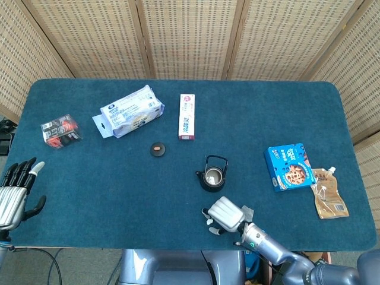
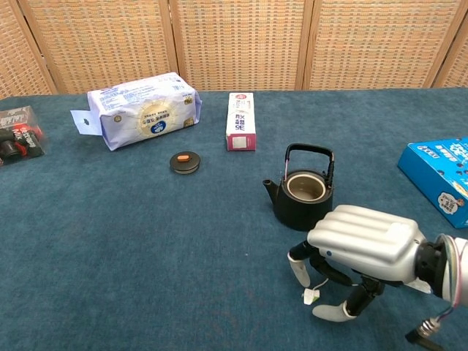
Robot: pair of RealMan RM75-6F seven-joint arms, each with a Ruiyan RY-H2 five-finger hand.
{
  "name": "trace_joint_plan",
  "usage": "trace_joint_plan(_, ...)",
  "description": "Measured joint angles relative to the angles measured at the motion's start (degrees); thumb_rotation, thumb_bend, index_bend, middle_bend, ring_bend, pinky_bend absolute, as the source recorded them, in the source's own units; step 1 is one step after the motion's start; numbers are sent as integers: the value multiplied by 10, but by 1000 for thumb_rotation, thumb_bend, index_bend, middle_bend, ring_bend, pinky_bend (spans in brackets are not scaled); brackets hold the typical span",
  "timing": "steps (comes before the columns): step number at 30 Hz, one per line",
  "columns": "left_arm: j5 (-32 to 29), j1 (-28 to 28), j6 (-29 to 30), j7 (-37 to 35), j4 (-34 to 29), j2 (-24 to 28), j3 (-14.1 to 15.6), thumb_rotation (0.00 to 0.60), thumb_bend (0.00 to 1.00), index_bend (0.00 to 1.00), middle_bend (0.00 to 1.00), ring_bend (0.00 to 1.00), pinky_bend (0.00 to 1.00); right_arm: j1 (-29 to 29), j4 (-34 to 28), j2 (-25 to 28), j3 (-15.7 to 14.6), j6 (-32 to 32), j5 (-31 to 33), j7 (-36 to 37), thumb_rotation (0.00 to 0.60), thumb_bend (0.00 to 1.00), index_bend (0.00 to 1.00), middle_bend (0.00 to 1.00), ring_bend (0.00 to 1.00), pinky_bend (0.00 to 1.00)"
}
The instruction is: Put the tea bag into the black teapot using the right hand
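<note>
Mostly the tea bag (image 2: 423, 286) is hidden under the right robot hand (image 2: 358, 245); only a pale corner shows at the wrist, and its string and small tag (image 2: 311, 296) lie on the counter (image 2: 146, 241) between the fingertips (image 2: 300, 270). That robot hand arches palm down, fingers curled toward the cloth; whether it grips anything cannot be told. Just beyond it stands the teapot (image 2: 306, 191), lidless, its lid (image 2: 184, 161) well away. Print on the boxes is too small to read. The left robot hand (image 1: 15, 193) rests open, fingers apart, cut off at the frame's edge.
</note>
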Motion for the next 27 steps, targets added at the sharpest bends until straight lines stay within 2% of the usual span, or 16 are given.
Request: trace_joint_plan(27, -3, 7, 6, -3, 3, 1, 3, 600, 409, 0, 0, 0, 0, 8, 30, -16, -14, 16, 1, 16, 426, 500, 549, 861, 883, 965)
